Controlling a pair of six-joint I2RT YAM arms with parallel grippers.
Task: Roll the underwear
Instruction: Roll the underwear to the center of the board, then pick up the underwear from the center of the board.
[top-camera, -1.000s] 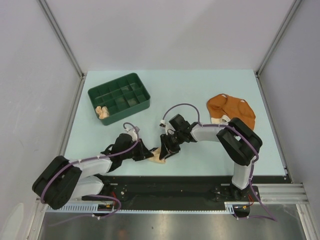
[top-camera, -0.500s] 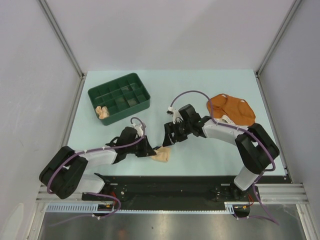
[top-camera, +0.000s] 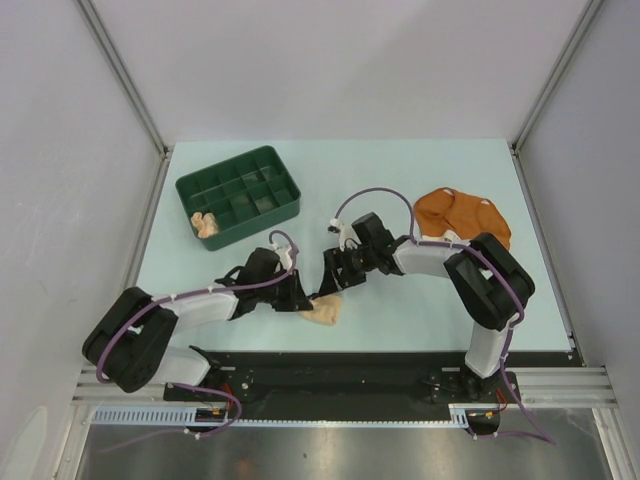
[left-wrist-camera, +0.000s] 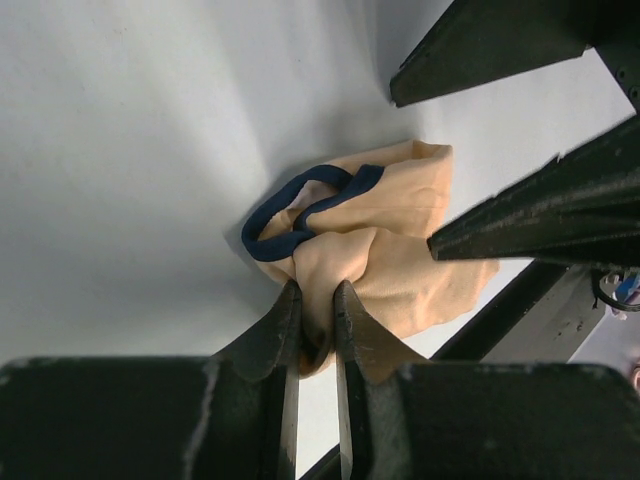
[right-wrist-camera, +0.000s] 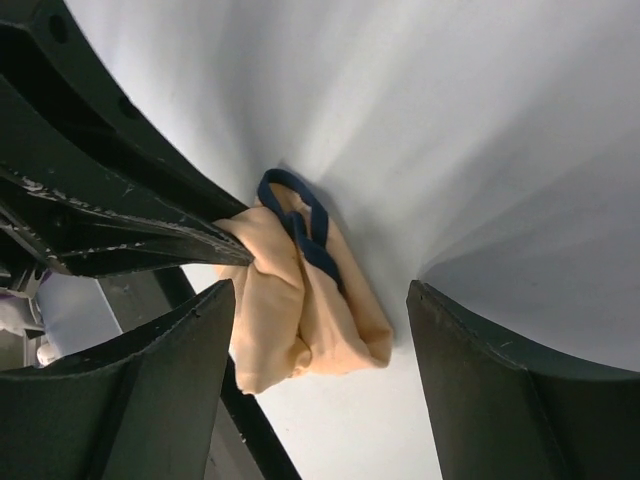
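A cream underwear (top-camera: 323, 311) with dark trim lies bunched near the table's front edge. My left gripper (top-camera: 305, 300) is shut on a fold of it; the left wrist view shows the cloth (left-wrist-camera: 385, 250) pinched between the jaws (left-wrist-camera: 318, 305). My right gripper (top-camera: 328, 284) hovers just above and behind the bundle, open, its fingers (right-wrist-camera: 160, 370) straddling the cloth (right-wrist-camera: 300, 300) without touching. A rust-orange underwear (top-camera: 462, 218) lies flat at the right. A pale peach underwear (top-camera: 207, 224) sits in a corner of the green tray.
The dark green compartment tray (top-camera: 240, 165) stands at the back left. Grey enclosure walls ring the table. The black base rail (top-camera: 330, 365) runs just in front of the bundle.
My right gripper has opened, let go of the cream underwear and lifted back a little. The left gripper, still holding the cloth, has turned slightly.
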